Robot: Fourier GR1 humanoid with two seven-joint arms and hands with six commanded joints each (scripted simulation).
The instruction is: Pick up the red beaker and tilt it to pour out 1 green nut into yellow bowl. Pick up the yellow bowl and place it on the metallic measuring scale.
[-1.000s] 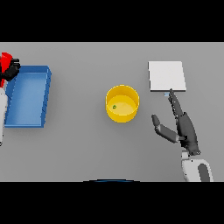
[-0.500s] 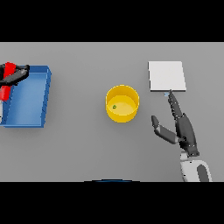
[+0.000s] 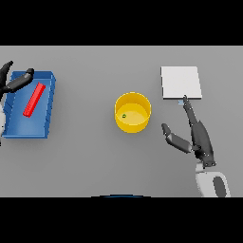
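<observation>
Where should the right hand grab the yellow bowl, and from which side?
Probably at the rim of the yellow bowl on the side facing the right hand, coming in from the robot's right. It stands upright and open, so the thumb can go inside the thin wall with fingers outside.

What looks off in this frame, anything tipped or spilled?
The red beaker lies on its side, slanted, inside the blue bin, not upright; the left robot hand is open beside it. Nothing is spilled: the green nut sits in the yellow bowl, which stands off the scale.
</observation>
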